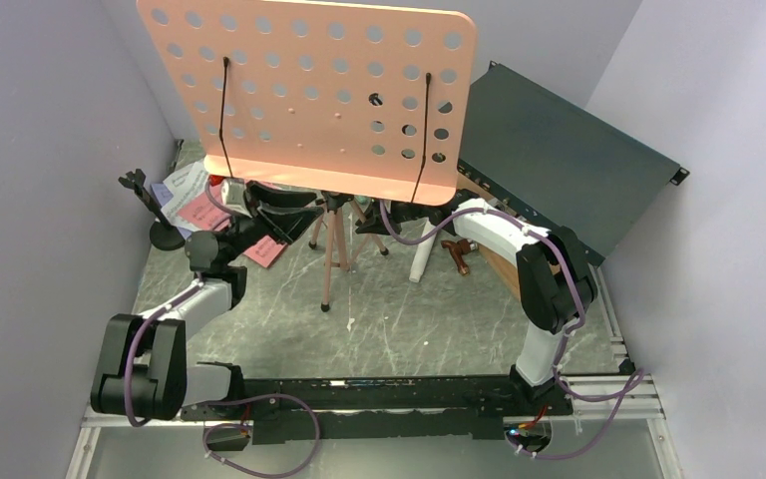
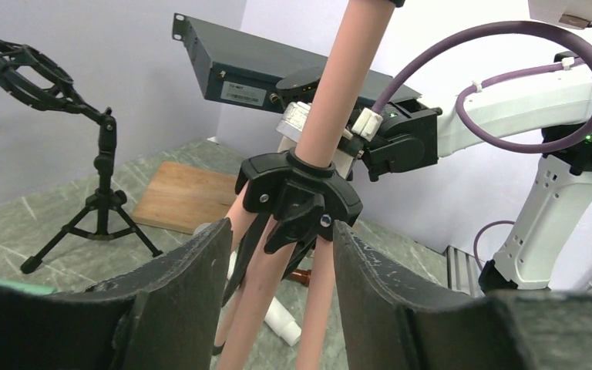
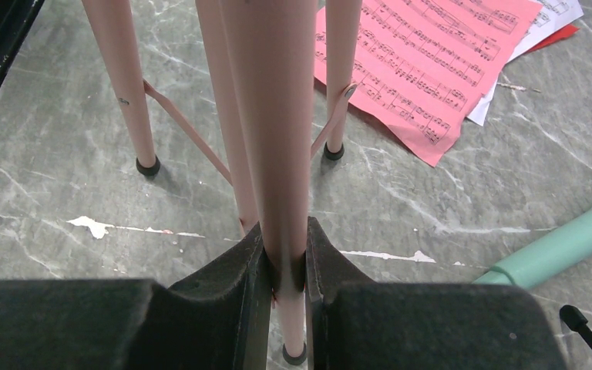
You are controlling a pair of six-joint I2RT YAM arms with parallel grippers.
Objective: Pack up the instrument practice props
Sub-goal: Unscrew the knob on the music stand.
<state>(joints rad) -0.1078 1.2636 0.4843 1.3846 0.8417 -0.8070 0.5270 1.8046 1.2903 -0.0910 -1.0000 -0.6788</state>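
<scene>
Pink music tripod (image 1: 309, 90) stands mid-frame on the table (image 1: 439, 319). Right claw (image 3: 284, 240) clamps one of its legs; left claw (image 2: 279, 228) gapes around its legs. Red page (image 3: 424, 62) and green tube (image 3: 563, 247) lie nearby.

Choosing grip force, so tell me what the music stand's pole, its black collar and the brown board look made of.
The pole: probably painted metal tubing; smooth, matte pink, evenly round. The black collar: moulded plastic by the look; ribbed shapes, slight sheen, screw heads. The brown board: wood; faint grain, matte face.
</scene>
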